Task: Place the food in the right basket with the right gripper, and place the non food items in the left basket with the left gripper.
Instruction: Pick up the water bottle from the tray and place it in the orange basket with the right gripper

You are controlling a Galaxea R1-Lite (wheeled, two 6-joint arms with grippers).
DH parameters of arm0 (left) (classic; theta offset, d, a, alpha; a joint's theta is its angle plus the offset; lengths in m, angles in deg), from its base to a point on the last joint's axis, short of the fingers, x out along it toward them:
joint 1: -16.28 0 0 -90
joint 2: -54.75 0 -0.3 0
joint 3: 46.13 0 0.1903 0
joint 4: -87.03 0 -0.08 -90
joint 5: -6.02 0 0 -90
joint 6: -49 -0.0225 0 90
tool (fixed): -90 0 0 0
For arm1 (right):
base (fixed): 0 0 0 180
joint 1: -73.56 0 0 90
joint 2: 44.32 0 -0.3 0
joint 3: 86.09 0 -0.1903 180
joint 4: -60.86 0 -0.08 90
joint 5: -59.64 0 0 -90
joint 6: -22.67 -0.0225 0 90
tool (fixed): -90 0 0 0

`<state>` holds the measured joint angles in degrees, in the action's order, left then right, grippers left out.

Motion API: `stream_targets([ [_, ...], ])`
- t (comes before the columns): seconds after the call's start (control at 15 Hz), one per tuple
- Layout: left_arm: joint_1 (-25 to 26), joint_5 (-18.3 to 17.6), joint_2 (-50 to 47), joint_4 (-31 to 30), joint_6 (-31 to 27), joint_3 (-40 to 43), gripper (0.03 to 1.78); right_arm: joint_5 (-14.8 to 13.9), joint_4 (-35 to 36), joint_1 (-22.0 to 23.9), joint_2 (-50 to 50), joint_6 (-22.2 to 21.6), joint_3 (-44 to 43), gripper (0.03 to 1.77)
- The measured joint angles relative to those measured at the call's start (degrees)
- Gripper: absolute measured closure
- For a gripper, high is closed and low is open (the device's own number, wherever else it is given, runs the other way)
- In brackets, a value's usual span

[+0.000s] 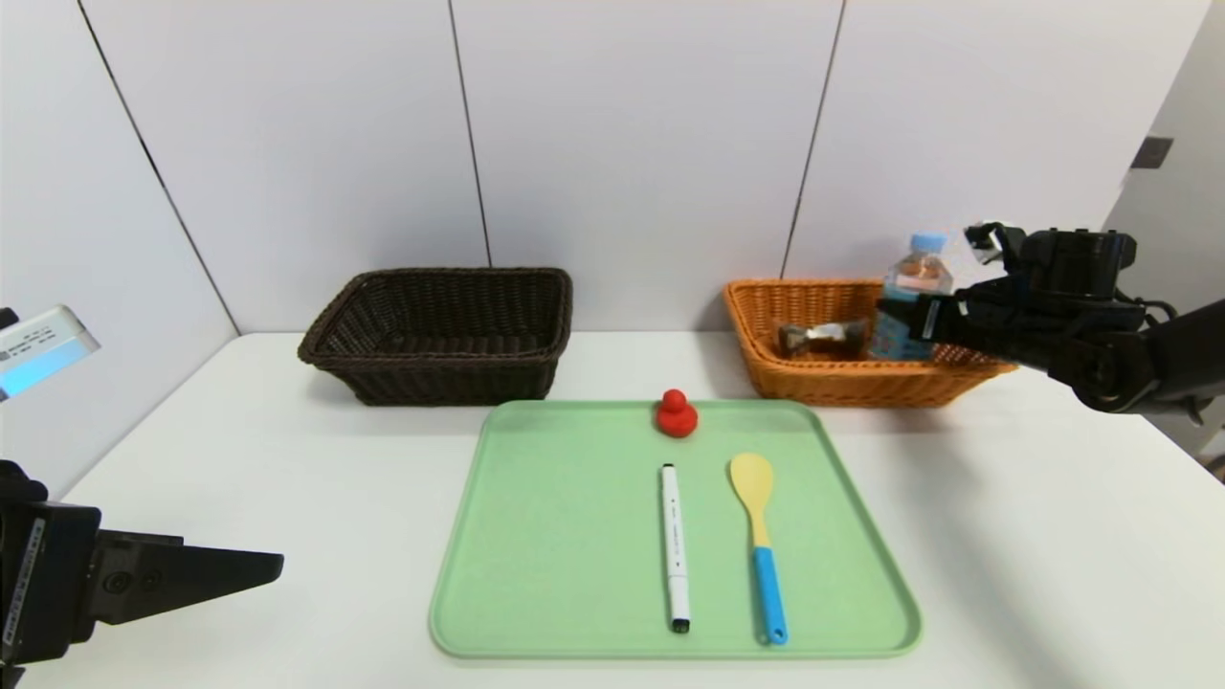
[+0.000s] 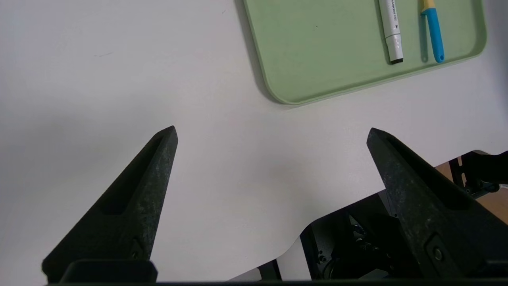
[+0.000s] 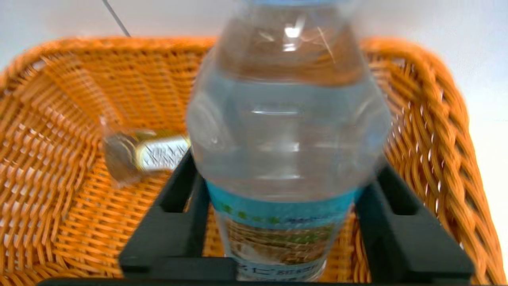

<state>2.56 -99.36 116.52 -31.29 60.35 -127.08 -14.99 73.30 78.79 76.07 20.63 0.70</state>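
A clear water bottle [image 1: 916, 287] with a blue cap and label stands upright in the orange right basket [image 1: 823, 388]. My right gripper [image 1: 904, 321] is around its middle. In the right wrist view the bottle [image 3: 285, 131] fills the space between the black fingers [image 3: 178, 206], and a strip of basket shows between one finger and the label, but the jaws are closed on the bottle. A wrapped snack [image 1: 821, 337] lies in the same basket. A red toy duck [image 1: 676, 413], a white marker [image 1: 675, 545] and a yellow spatula with a blue handle [image 1: 758, 536] lie on the green tray [image 1: 536, 574]. My left gripper [image 1: 239, 574] is open, low at the near left.
The dark brown left basket [image 1: 440, 330] stands at the back left of the tray with nothing visible inside. In the left wrist view my left gripper [image 2: 272, 133] hovers over the bare white table [image 2: 119, 79] near its front edge, with the tray corner [image 2: 285, 95] beyond.
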Motion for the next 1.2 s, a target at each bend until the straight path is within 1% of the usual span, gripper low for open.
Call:
stream_targets([
  [0.2, 0.01, 0.09, 0.02, -0.01, 0.00, -0.02, 0.12, 0.00, 1.21, -0.11, 0.15, -0.22, 0.57, 0.49],
  [0.33, 0.01, 0.09, -0.02, -0.01, 0.05, -0.11, 0.12, -0.05, 1.62, -0.17, -0.39, -0.27, 0.79, 0.40],
  [0.47, 0.01, 0.11, -0.13, 0.07, 0.06, -0.11, 0.12, -0.72, 0.52, -0.66, -2.40, -0.20, 0.77, 0.33],
  [0.6, 0.01, 0.05, -0.22, 0.13, 0.06, -0.05, 0.12, -1.10, -3.17, -1.44, -5.71, -0.07, 0.41, 0.28],
  [0.73, 0.01, 0.05, -0.28, 0.13, 0.06, -0.02, 0.12, -1.21, -10.20, -2.29, -9.98, -0.11, -0.69, 0.23],
  [0.93, 0.01, 0.02, -0.41, 0.13, 0.05, -0.17, 0.12, -1.24, -23.45, -3.55, -16.64, -0.66, -6.05, 0.19],
  [1.07, 0.00, 0.02, -0.26, 0.02, 0.15, -0.68, 0.12, -1.18, -34.90, -5.05, -20.76, -0.94, -11.53, 0.16],
  [1.2, -0.05, 0.00, 0.07, 0.00, 0.22, -1.33, 0.12, -1.23, -48.26, -7.59, -24.23, -1.24, -17.86, 0.15],
])
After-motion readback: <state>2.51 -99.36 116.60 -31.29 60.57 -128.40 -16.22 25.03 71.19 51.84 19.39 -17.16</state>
